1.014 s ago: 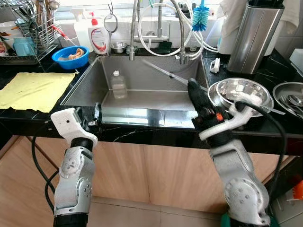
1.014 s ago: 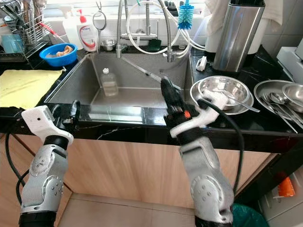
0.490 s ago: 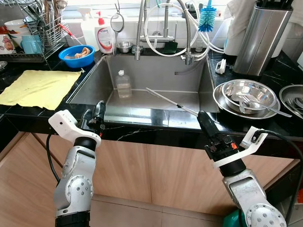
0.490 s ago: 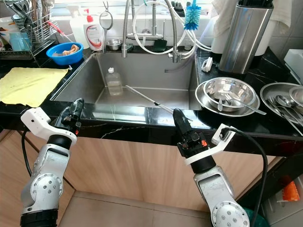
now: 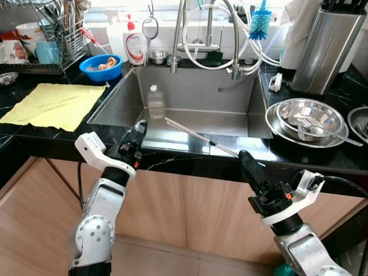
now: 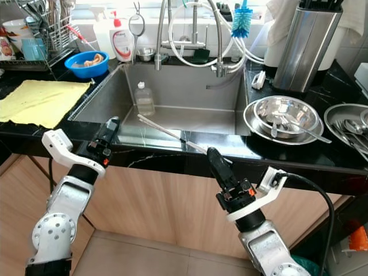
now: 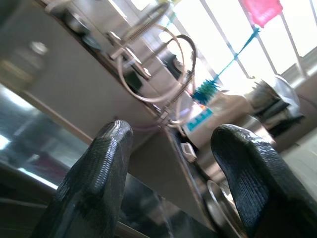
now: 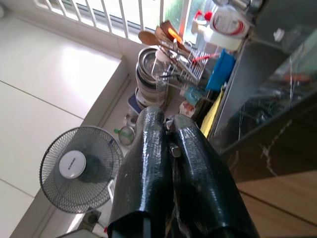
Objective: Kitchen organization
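I judge task barely begun: rod [image 5: 198, 136] lies across sink [image 5: 195, 92], lower centre. Left claw [image 5: 133, 140] wide, right claw [image 5: 250, 167] closed, holding the rod.

No legible text or labels

The bottle [image 7: 29, 57] beyond the left gripper's fingers [image 7: 99, 178] is a blur. A tray [image 5: 357, 122] of cutlery, far from the right gripper's fingers [image 5: 251, 168], is cut by the frame's edge.
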Controlling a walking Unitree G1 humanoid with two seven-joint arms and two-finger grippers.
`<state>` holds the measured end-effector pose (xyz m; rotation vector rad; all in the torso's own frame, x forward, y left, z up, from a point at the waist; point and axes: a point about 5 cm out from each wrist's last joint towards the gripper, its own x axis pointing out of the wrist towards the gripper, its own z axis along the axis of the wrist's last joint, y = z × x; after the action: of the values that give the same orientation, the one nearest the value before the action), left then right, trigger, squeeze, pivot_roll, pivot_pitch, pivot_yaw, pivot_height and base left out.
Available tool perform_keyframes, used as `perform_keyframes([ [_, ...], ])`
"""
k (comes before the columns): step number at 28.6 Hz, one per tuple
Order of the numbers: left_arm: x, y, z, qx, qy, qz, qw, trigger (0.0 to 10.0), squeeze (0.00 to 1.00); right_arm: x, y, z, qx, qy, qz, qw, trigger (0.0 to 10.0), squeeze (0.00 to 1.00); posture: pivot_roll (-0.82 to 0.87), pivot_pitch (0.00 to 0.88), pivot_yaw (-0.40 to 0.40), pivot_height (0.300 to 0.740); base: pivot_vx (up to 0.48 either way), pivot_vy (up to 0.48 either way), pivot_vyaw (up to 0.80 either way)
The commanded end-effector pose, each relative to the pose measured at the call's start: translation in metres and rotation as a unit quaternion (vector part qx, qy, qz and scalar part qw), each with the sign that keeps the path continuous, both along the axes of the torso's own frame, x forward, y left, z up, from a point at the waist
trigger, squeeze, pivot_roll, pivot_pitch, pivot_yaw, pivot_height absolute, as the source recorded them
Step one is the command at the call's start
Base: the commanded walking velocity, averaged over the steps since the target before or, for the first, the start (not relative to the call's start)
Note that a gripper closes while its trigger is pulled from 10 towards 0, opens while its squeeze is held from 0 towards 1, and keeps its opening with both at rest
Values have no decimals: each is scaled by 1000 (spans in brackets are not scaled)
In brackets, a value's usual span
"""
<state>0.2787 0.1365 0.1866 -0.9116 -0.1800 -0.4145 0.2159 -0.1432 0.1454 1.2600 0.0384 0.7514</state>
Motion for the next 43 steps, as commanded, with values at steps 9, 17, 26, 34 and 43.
perform_keyframes([
  [9,-10,-11,12,-5,-28,-65,997,10000,0,-1,6,-1,15,15,32,999,10000,0,-66,0,68,740,0,0,0],
  [17,-11,-11,10,0,-23,-71,997,10000,0,-4,11,3,26,7,58,998,10000,0,-65,0,66,740,0,0,0],
  [26,-11,-11,11,-2,-25,-76,997,9725,0,-5,16,2,26,8,74,997,10000,0,-62,0,64,740,0,0,0],
  [34,-13,-10,13,-20,-24,-86,996,0,0,-5,22,-1,23,15,79,996,10000,0,-55,0,67,740,0,0,0],
  [43,-18,-11,13,-48,-22,-116,992,0,0,-1,20,2,37,4,65,997,10000,0,-50,0,71,740,0,0,0],
])
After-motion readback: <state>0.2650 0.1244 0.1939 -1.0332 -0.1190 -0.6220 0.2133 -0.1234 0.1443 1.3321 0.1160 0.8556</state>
